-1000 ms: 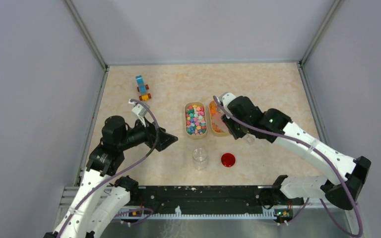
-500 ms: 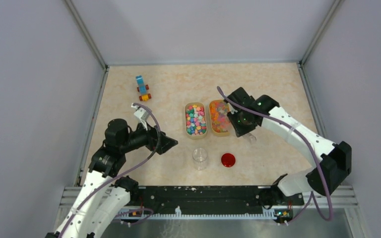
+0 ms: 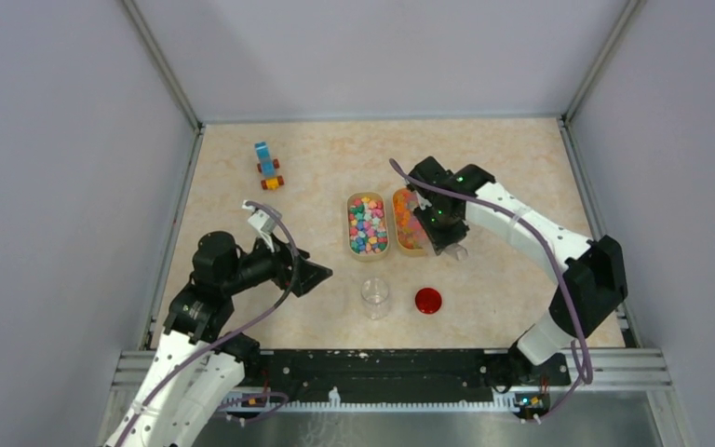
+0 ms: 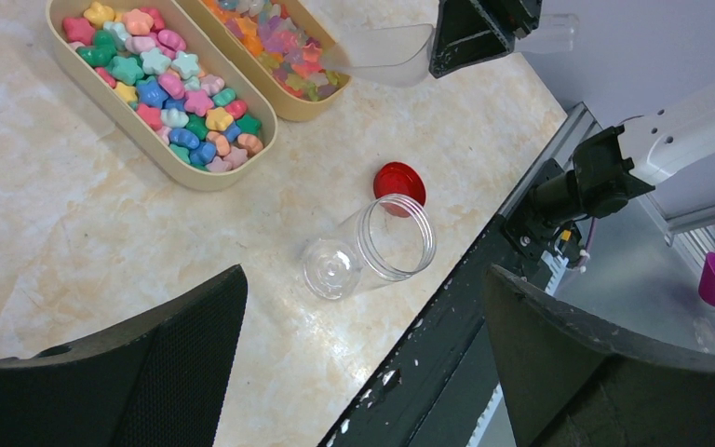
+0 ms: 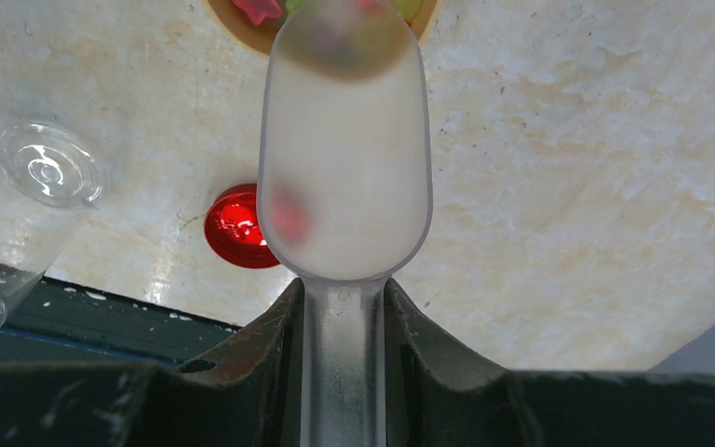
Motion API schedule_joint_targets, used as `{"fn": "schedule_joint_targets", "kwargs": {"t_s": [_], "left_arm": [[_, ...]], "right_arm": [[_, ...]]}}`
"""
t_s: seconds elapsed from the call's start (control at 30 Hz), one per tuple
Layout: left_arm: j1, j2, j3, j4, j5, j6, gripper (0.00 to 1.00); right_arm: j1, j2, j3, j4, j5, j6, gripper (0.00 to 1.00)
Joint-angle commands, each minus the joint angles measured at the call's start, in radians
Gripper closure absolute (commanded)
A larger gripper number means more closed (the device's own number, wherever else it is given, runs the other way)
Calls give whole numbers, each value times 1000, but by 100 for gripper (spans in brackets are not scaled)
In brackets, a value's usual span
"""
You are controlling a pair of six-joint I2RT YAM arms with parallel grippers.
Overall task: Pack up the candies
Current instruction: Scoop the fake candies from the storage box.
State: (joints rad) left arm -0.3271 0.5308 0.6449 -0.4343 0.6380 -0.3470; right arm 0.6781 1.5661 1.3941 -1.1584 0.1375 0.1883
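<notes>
The candies fill two tan trays, a left one (image 3: pixel 368 224) and a right one (image 3: pixel 411 223), mid-table. They show as small multicoloured pieces (image 4: pixel 163 88) in the left wrist view. My right gripper (image 3: pixel 435 229) (image 5: pixel 343 326) is shut on the handle of a translucent scoop (image 5: pixel 344 158) (image 4: pixel 382 56). The scoop's tip reaches over the near end of the right tray's candies (image 5: pixel 261 7). My left gripper (image 3: pixel 321 273) (image 4: pixel 368 358) is open and holds nothing, left of an empty clear jar (image 3: pixel 375 296) (image 4: pixel 372 256) that stands upright with its mouth open.
A round red lid (image 3: pixel 427 300) (image 5: pixel 233 228) lies right of the jar. A blue-and-orange toy block vehicle (image 3: pixel 266 166) sits at the back left. The black front rail (image 3: pixel 382 365) runs along the near table edge, in front of the jar and lid.
The right arm has folded back and lowered and turned its gripper with the scoop over the right tray. The left gripper has drifted slightly nearer and stays open.
</notes>
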Motion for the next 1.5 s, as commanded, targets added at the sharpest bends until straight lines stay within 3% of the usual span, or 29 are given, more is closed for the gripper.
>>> {"fn": "schedule_joint_targets", "kwargs": {"t_s": [0.0, 0.77, 1.47], "left_arm": [[-11, -13, -4, 32, 7, -6, 1], [-59, -25, -7, 38, -10, -10, 1], [-67, -5, -7, 38, -14, -9, 1]], "right_arm": [[-6, 44, 78, -16, 15, 17, 100], [-12, 303, 189, 57, 66, 45, 100], [-42, 338, 105, 246, 95, 71, 100]]}}
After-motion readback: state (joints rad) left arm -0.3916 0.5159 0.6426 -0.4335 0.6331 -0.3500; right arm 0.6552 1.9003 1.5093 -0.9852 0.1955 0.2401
